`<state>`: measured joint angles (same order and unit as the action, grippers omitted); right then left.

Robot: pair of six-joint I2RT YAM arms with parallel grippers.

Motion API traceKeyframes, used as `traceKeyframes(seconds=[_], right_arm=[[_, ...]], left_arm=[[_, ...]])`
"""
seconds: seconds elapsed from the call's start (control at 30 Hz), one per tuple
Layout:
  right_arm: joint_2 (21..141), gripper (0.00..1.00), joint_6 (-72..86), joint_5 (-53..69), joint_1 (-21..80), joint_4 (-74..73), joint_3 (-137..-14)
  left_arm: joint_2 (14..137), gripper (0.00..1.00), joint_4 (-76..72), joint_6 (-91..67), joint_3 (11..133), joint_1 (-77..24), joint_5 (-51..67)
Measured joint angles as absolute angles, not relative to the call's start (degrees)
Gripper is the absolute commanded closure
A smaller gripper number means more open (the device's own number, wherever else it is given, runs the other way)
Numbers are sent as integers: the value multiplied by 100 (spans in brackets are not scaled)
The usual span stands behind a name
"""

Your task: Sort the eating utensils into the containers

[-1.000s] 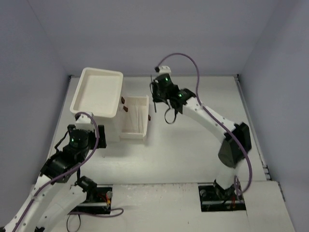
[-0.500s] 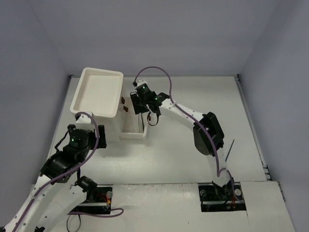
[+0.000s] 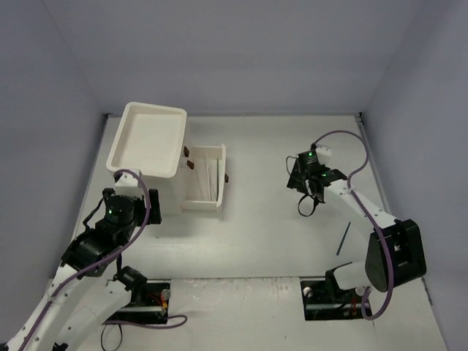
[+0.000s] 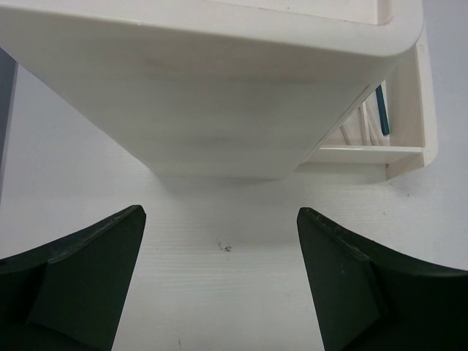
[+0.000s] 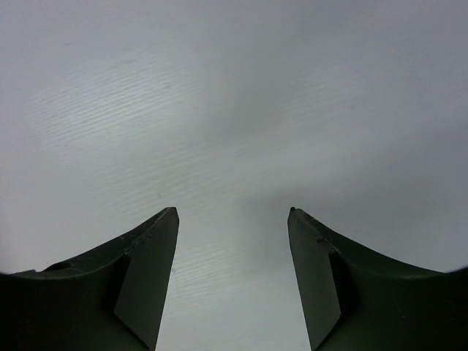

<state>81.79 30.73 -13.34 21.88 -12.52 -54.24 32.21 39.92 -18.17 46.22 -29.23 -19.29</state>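
Observation:
The containers are white drawers of a white cabinet (image 3: pixel 146 139) with a rimmed top. One drawer (image 3: pixel 205 196) is pulled out, and pale chopsticks (image 3: pixel 211 175) lie in it. From the left wrist I see that drawer (image 4: pixel 413 102) with a teal chopstick (image 4: pixel 382 110) and whitish ones (image 4: pixel 362 126). A dark chopstick (image 3: pixel 343 239) lies on the table at the right. My left gripper (image 4: pixel 221 212) is open and empty in front of the cabinet's side. My right gripper (image 3: pixel 298 183) (image 5: pixel 234 212) is open over bare table, with nothing between its fingers.
Small brown knobs (image 3: pixel 189 159) mark the drawer fronts. Grey walls enclose the white table (image 3: pixel 278 219) on three sides. Both arm bases (image 3: pixel 336 296) sit at the near edge.
My right arm has swung away from the open drawer to the right side of the table, and its jaws have gone from shut to open. The left arm has not moved.

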Motion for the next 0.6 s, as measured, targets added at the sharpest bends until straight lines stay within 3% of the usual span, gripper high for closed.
traceKeyframes(seconds=[0.23,0.6], right_arm=[[7158,37,3609,-1415,662,-1726,-4231],[6995,37,3720,-1157,-1226,-2014,-3994]], left_arm=[[3183,18,3992,-1806,4619,-2923,-1929],[3028,18,3976,-1783,4616,-2923,-1930]])
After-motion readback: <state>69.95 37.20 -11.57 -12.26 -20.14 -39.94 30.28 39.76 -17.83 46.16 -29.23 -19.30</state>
